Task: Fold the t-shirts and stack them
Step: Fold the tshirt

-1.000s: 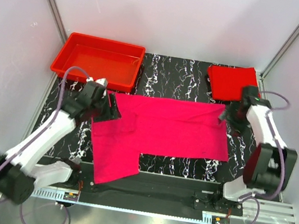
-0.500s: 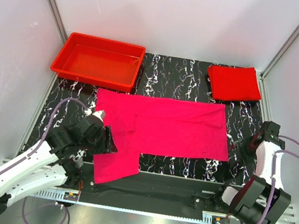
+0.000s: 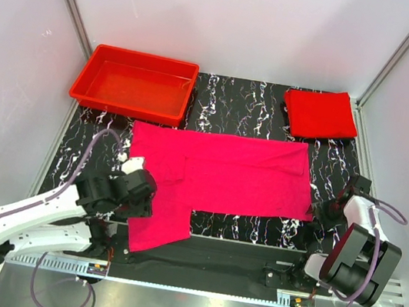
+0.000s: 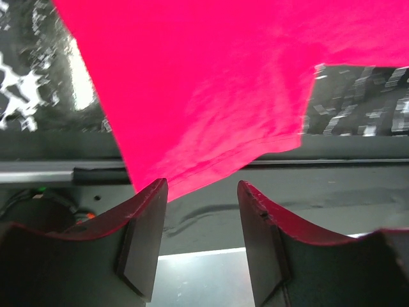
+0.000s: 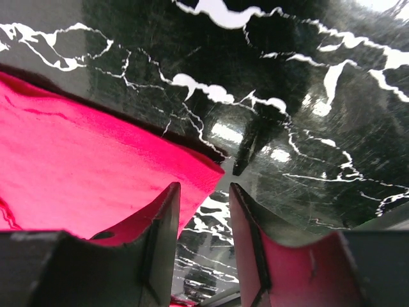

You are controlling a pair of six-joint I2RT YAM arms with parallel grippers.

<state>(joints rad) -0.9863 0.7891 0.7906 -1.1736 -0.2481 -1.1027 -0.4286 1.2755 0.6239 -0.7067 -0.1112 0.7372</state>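
The magenta-pink t-shirt (image 3: 224, 176) lies spread flat on the black marbled table (image 3: 237, 96), with one flap reaching the near edge. The red t-shirt (image 3: 320, 114) sits folded at the back right. My left gripper (image 3: 144, 203) hovers at the left side of the pink flap. In the left wrist view its jaws (image 4: 201, 192) stand open and empty, with the pink hem (image 4: 211, 153) just beyond them. My right gripper (image 3: 322, 214) is low by the pink shirt's near right corner (image 5: 211, 167). Its jaws (image 5: 203, 192) are open with a narrow gap and that corner in it.
A rigid red plastic tray (image 3: 84, 80) stands at the back left, touching the pink shirt's far edge. White walls with metal posts enclose the table. A metal rail (image 3: 192, 282) runs along the near edge by the arm bases.
Both arms have pulled back from the pink shirt's far corners to its near edge. The far left corner now lies flat. Both pairs of jaws have narrowed, the right more.
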